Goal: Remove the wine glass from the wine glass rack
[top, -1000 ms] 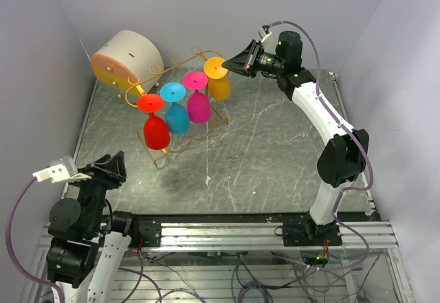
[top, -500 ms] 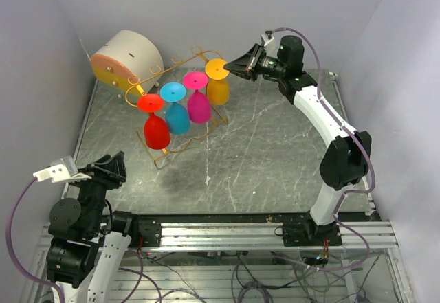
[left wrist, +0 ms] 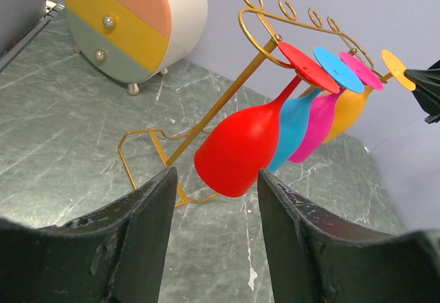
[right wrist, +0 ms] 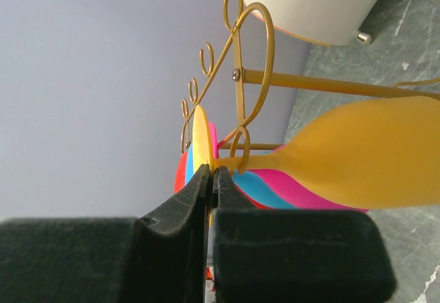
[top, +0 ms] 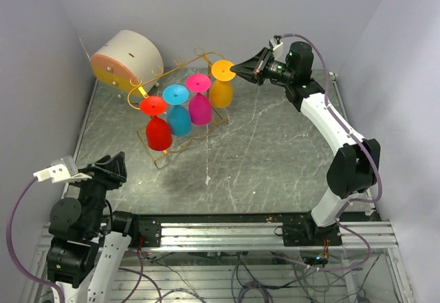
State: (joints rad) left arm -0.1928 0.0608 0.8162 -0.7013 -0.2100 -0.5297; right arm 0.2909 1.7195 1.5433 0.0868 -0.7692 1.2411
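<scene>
The right hand (right wrist: 210, 174) was pinched shut on the foot rim of the yellow wine glass (right wrist: 357, 153), which hung bowl-down just ahead of its fingertips at the end of the wine glass rack (right wrist: 309, 82). A good pull would run straight back along the rails, foot level, so the stem clears the curled ends without dragging the rack. The left hand (left wrist: 214, 200) gaped open, holding nothing. Its fingers hid how deep the pinch reached.
</scene>
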